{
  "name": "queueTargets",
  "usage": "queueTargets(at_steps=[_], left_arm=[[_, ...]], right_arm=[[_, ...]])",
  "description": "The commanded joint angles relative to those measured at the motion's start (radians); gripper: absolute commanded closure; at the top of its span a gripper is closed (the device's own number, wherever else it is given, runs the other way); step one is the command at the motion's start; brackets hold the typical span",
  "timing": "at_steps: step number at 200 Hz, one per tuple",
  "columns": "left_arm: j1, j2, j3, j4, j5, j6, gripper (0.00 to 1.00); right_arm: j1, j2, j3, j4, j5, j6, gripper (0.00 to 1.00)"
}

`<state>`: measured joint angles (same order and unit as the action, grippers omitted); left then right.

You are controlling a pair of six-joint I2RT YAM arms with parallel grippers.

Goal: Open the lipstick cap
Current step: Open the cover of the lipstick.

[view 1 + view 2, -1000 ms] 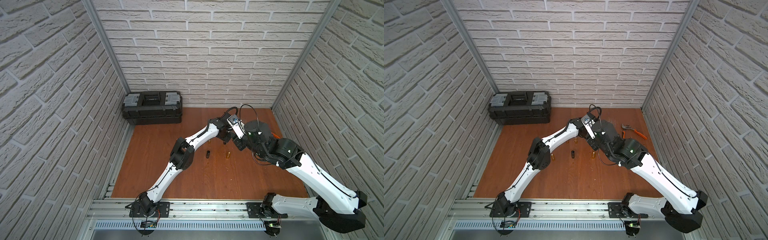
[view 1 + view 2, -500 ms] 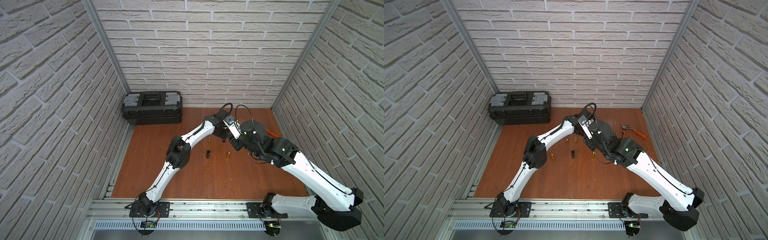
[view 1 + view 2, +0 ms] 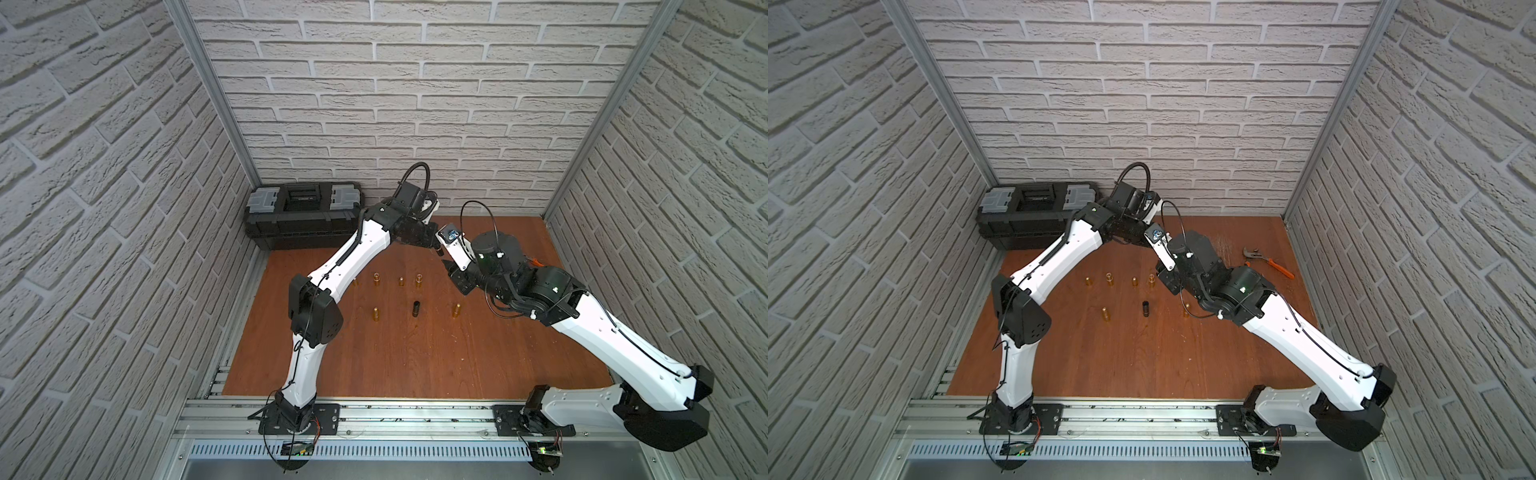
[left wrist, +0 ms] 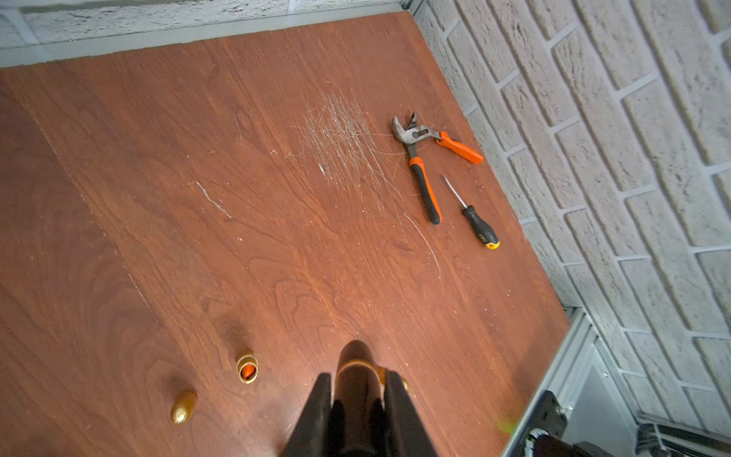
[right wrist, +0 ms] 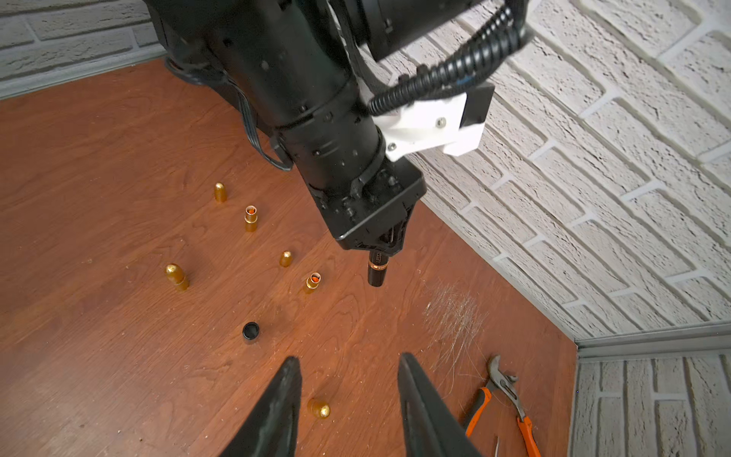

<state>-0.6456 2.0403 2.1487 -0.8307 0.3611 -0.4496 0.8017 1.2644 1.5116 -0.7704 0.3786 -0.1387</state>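
The lipstick (image 4: 355,358) is black with a gold band. My left gripper (image 4: 358,376) is shut on its body, high above the table near the back wall. In the right wrist view the capped end of the lipstick (image 5: 376,273) sticks out below the left gripper (image 5: 381,247). My right gripper (image 5: 350,380) is open and empty, a short way from that end and pointing at it. In a top view the left gripper (image 3: 434,246) and the right gripper (image 3: 448,266) are close together.
Several gold lipstick tubes (image 3: 376,314) stand on the wooden table (image 3: 415,365), two uncapped (image 5: 312,281). A black hollow tube (image 3: 416,309) stands among them. Orange-handled pliers (image 4: 423,158) and a screwdriver (image 4: 474,221) lie by the right wall. A black toolbox (image 3: 303,216) sits back left.
My left arm has risen and moved toward the back wall. The left gripper carried the lipstick along, and the right gripper barely moved, still open.
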Motion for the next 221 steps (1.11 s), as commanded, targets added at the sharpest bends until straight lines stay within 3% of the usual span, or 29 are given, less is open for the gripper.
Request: queueTargets(at_steps=[1,56,113,221], left_arm=[[0.027,-0.078,-0.074,0.039,0.084,-0.063,0.92],[0.153,-0.262,-0.268,0.069,0.266,-0.162,0.92],[0.209,-0.411,-0.407,0.085,0.311,-0.185,0.91],[0.256,-0.512,-0.437,-0.005,0.424,-0.187,0.89]], right_arm=[[0.004,0.02,0.034,0.046,-0.027,-0.012,0.58],[0.004,0.052,0.038,0.054,-0.074,-0.025,0.57],[0.006,0.097,0.049,0.098,-0.123,-0.014,0.58],[0.009,0.17,0.056,0.149,-0.231,-0.019,0.59]])
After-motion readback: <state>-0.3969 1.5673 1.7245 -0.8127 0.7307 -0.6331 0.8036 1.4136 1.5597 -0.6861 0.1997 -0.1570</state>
